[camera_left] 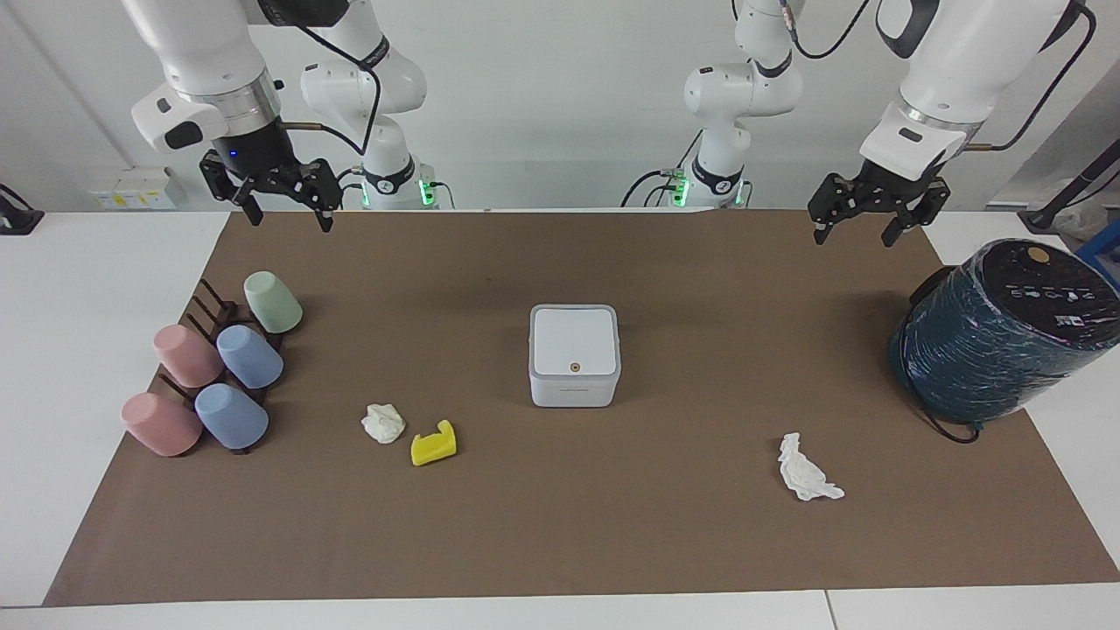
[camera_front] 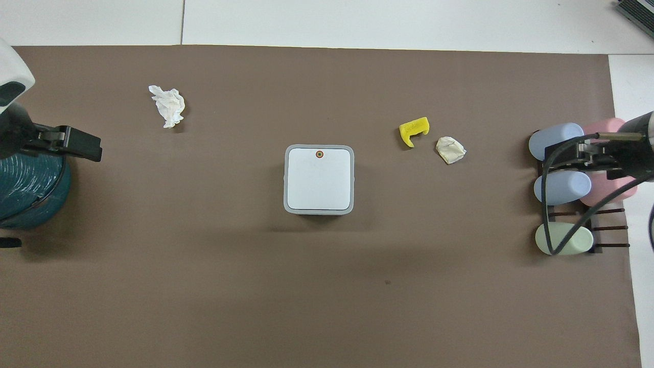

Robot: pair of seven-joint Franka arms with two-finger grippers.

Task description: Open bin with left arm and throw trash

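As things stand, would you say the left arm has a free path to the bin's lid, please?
Probably yes. The left gripper hangs open in the air at its own end of the table, holding nothing, and only bare brown mat lies between it and the closed bin. Nothing rests on the lid.

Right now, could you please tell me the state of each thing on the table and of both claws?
Bin: lid shut.
Paper wad beside the yellow chunk: both lying loose on the mat.
Other paper wad: loose, toward the left arm's end.
Cups: five, tilted on their rack.
Teal cylinder: upright.
Left claw: open, empty, raised.
Right claw: open, empty, raised.
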